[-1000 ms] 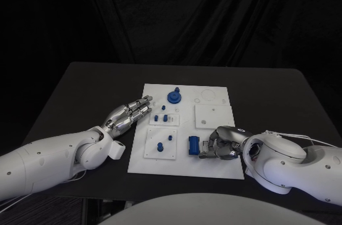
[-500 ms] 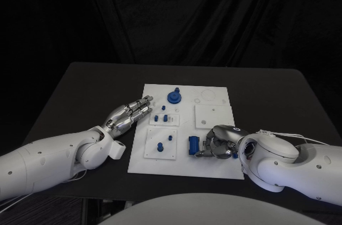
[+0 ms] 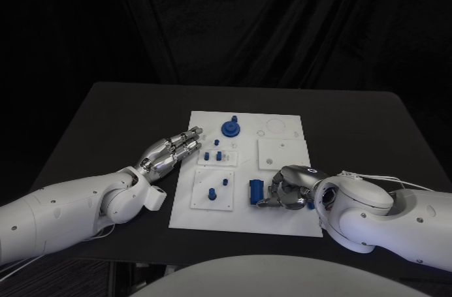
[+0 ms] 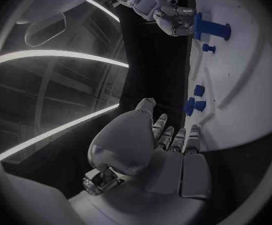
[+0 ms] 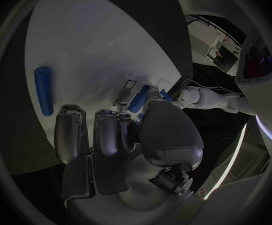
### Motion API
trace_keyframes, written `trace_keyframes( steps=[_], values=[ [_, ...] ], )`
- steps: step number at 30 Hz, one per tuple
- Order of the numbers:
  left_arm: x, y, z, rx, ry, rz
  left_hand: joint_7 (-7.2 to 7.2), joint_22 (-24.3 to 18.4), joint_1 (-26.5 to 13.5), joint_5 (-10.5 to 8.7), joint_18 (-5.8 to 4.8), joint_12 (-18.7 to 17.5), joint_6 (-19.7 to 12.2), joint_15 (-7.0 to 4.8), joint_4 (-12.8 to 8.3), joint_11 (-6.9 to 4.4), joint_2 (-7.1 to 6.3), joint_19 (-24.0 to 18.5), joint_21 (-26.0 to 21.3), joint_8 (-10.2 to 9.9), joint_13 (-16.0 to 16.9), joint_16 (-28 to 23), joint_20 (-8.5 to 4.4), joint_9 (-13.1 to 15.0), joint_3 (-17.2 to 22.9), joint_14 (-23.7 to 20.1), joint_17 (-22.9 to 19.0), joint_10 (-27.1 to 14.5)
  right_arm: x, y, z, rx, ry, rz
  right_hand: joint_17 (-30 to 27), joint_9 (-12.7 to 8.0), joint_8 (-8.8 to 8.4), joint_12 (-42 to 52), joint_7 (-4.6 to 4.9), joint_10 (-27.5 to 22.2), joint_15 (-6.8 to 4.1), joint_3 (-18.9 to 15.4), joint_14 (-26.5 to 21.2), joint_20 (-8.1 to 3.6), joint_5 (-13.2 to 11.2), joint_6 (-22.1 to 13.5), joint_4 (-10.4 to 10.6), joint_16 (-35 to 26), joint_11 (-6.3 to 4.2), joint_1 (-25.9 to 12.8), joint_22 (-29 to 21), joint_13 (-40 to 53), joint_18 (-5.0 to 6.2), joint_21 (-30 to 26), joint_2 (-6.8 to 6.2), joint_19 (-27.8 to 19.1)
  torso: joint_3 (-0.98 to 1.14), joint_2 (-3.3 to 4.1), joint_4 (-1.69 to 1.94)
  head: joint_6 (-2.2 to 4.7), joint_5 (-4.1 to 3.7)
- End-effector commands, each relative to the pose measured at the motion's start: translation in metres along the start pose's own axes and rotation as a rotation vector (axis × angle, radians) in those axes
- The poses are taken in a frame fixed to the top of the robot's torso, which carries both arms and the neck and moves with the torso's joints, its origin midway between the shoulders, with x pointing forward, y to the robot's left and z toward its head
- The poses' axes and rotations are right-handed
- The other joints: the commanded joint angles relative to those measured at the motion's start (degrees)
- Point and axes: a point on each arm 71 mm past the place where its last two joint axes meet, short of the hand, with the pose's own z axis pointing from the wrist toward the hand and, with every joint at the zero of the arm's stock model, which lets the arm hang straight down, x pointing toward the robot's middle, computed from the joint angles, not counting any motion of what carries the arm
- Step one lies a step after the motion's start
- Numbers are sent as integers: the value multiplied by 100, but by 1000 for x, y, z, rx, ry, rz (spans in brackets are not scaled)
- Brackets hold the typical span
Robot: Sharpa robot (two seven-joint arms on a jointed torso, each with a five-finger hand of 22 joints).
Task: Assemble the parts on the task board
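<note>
The task board (image 3: 283, 226), a white plate, lies in the middle of the black table (image 3: 104, 114), and everything else is placed from it. No readable brand or label shows on the board or the parts; the only writing is a fragment of letters on the robot's own white casing at the rim of the left wrist view, too cut off to read. The board carries several raised white panels that act as holders: a small one near its centre has two short blue pegs (image 3: 219, 156) standing in it, a larger one at its near left holds a blue knob (image 3: 211, 194) and a thin blue pin (image 3: 227, 179), and a panel at its right (image 3: 283, 150) shows a small hole. Toward the board's far edge stands a round blue part with a post (image 3: 230, 126). A blue cylinder (image 3: 255, 191) lies on its side on the board's near middle. The right hand (image 3: 290, 191) sits over the board just beside that cylinder, fingers curled down; whether it grips the cylinder or anything else cannot be told, and the right wrist view shows the cylinder (image 5: 43, 90) apart from the fingertips (image 5: 70, 116). The left hand (image 3: 172, 151) rests at the board's left edge, fingers straight and together, holding nothing.
</note>
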Motion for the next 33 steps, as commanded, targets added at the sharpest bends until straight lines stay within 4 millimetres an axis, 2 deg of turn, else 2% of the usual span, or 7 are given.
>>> trace_keyframes(
  steps=[1, 9, 13, 16, 19, 26, 33],
  values=[
    [3, 4, -1, -13, 12, -12, 42, -5, 10, 36, -9, 0, 11, 43, -8, -2, -7, 1, -20, 27, 7, -21, 32, 6, 20, -2, -5, -3, 3, -2, 0, 23, 25, -26, 0, 11, 33, 15, -25, 607, -38, 9, 352, -49, 4, -23, -35, -21, -52, 65, 1250, 1509, 11, -21, 82, 373, 4, 2, -6, -1, 13],
    [3, 4, -1, -13, 11, -12, -11, -7, 38, 59, -11, -1, -37, 47, -62, 14, -9, 2, -20, 15, 6, -21, 33, -1, 54, -2, -5, -9, 2, -2, 1, 6, 17, -22, 134, 33, 41, 15, -30, 607, -43, -35, 379, -54, -9, -18, -66, 32, -57, 256, 1282, 1509, -11, 75, 32, 403, 0, -1, 0, -1, 1],
    [3, 4, -1, -12, 11, -13, -32, -5, 39, 57, -12, -2, -55, 49, -72, 23, -13, 3, -19, 10, 5, -21, 35, -3, 59, -2, -5, -12, 0, -2, 0, -23, -13, -1, 186, 57, 56, 15, -32, 607, -46, -104, 390, -59, -76, -15, -3, 58, -60, 186, 1297, 1509, -22, 122, -239, 417, 3, 2, 0, -1, -5],
    [2, 4, -1, -11, 11, -12, -32, -5, 39, 57, -12, -2, -55, 49, -72, 23, -13, 3, -19, 10, 5, -21, 35, -3, 59, -2, -5, -12, -3, -1, -2, -47, -45, 21, 232, 103, 90, 15, -46, 607, -61, -43, 396, -76, -88, -28, 24, 81, -73, 5, 1313, 1509, -34, 175, -732, 432, 0, -2, -6, -1, 2],
    [2, 4, -2, -11, 11, -13, -32, -5, 39, 57, -12, -2, -55, 49, -72, 23, -13, 3, -19, 10, 5, -21, 35, -3, 59, -2, -5, -12, -7, -2, -5, -68, -89, 48, 266, 122, 103, 15, -52, 607, -67, -72, 401, -83, -86, -34, 30, 95, -80, -95, 1324, 1509, -42, 211, -881, 442, -3, 0, -5, -1, 3],
    [1, 3, -3, -10, 7, -11, -53, -3, 34, 54, -11, -2, -65, 48, -79, 31, -16, 4, -18, 7, 5, -21, 35, -4, 61, -2, -5, -12, -16, -11, -19, -80, -163, 95, 279, 142, 104, 15, -57, 607, -76, -160, 402, -95, -84, -64, 36, 104, -87, -209, 1334, 1509, -50, 246, -1014, 452, -1, -2, -9, -1, 18],
    [0, 3, -4, -7, 1, -7, -60, -3, 34, 56, -11, -1, -59, 47, -82, 33, -16, 4, -18, 8, 6, -21, 35, -3, 64, -2, -5, -9, -33, -29, -34, -8, -168, 107, 243, 108, 38, 15, -42, 607, -68, -58, 394, -92, -72, -121, 31, 96, -76, -316, 1330, 1509, -48, 236, -825, 448, 1, -3, -2, -1, -15]
  ],
)
